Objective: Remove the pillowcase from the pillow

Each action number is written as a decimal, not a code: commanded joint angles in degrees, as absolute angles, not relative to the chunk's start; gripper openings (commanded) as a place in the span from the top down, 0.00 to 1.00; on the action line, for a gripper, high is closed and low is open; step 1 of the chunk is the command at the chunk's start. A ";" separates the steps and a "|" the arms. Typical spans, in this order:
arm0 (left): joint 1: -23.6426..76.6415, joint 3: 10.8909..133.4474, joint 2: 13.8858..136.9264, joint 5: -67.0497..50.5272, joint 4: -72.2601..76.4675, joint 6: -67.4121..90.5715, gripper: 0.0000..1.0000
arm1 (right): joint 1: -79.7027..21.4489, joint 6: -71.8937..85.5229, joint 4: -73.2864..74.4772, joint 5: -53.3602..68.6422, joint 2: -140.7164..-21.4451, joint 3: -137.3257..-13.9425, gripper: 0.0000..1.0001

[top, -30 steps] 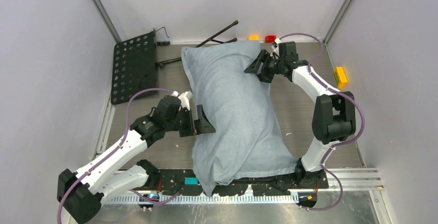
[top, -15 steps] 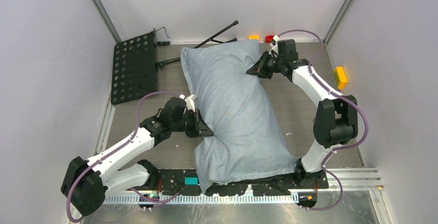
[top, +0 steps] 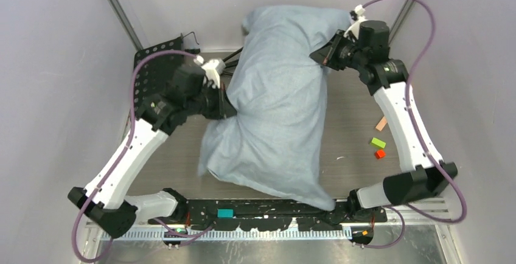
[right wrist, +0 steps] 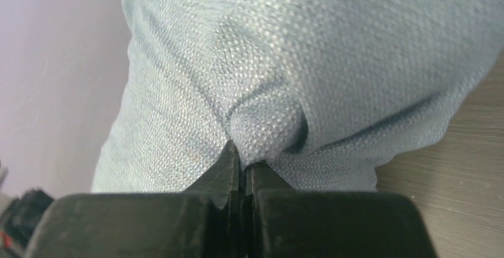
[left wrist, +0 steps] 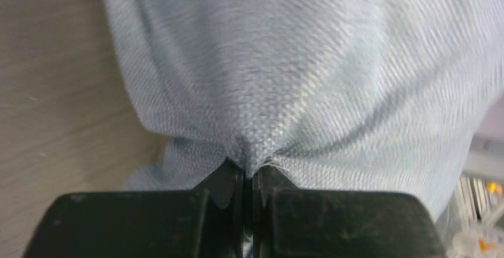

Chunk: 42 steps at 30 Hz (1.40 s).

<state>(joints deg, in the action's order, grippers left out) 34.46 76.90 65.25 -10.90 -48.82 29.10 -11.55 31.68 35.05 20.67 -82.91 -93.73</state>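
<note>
Both my pincers are clamped on the pillowcase (top: 274, 112). My left pincer (top: 226, 106) nips a fold of blue-grey cloth on its left edge, about midway along. In the left wrist view my fingertips (left wrist: 226, 178) meet with the weave bunched between them. My right pincer (top: 324, 58) nips a fold on the right edge, nearer the far end, and there too the fingertips (right wrist: 229, 166) are pressed together on a tuck of cloth.

The pillowcase runs lengthwise between my arms, plump, with the pillow hidden inside it. Its far end rises in front of the back wall, and its near corner lies at my base rail. Only the blue-grey side shows.

On the table (top: 353, 112), right of the pillowcase, lie a green block (top: 378, 143) and a red block (top: 380, 154), close together.
</note>
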 commanded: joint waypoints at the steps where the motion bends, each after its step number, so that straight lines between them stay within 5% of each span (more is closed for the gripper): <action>1: 25.21 91.86 74.79 -9.29 -53.07 25.18 1.00 | -12.26 31.87 36.66 17.14 -72.30 -95.37 1.00; 6: 19.13 104.71 87.07 -7.85 -51.04 24.95 1.00 | -14.40 38.62 30.04 25.32 -66.52 -80.95 1.00; 12: 15.73 125.49 104.80 -3.22 -54.50 22.69 1.00 | -31.65 39.13 26.59 18.56 -66.22 -72.01 0.99; 13: 15.47 127.58 106.87 -2.60 -54.88 22.77 0.83 | -32.93 39.05 27.20 18.25 -66.85 -71.73 0.89; 14: 15.23 129.06 108.59 -2.26 -55.51 23.24 0.52 | -33.47 38.96 27.88 18.20 -67.10 -71.56 0.72; 16: 14.95 130.77 109.99 -0.60 -57.89 25.01 0.07 | -33.53 38.42 29.63 16.67 -66.50 -70.70 0.38; 17: 14.94 130.55 109.54 1.64 -58.89 25.37 0.01 | -33.50 37.80 31.02 14.70 -65.72 -70.48 0.29; 21: 14.94 120.75 101.13 2.91 -57.82 25.75 0.00 | -33.35 34.04 37.70 6.80 -62.78 -70.67 0.17; 35: 15.03 86.05 68.98 -9.97 -55.82 27.87 0.01 | -29.71 31.51 48.93 -9.13 -58.69 -69.00 0.15; 42: 22.77 80.89 65.86 -8.84 -51.84 35.28 0.03 | -9.45 35.11 44.86 7.75 -52.71 -61.44 0.15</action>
<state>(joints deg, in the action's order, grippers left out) 16.91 81.30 66.28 -7.97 -56.42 31.00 -17.26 33.67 47.00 -0.58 -54.59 -62.98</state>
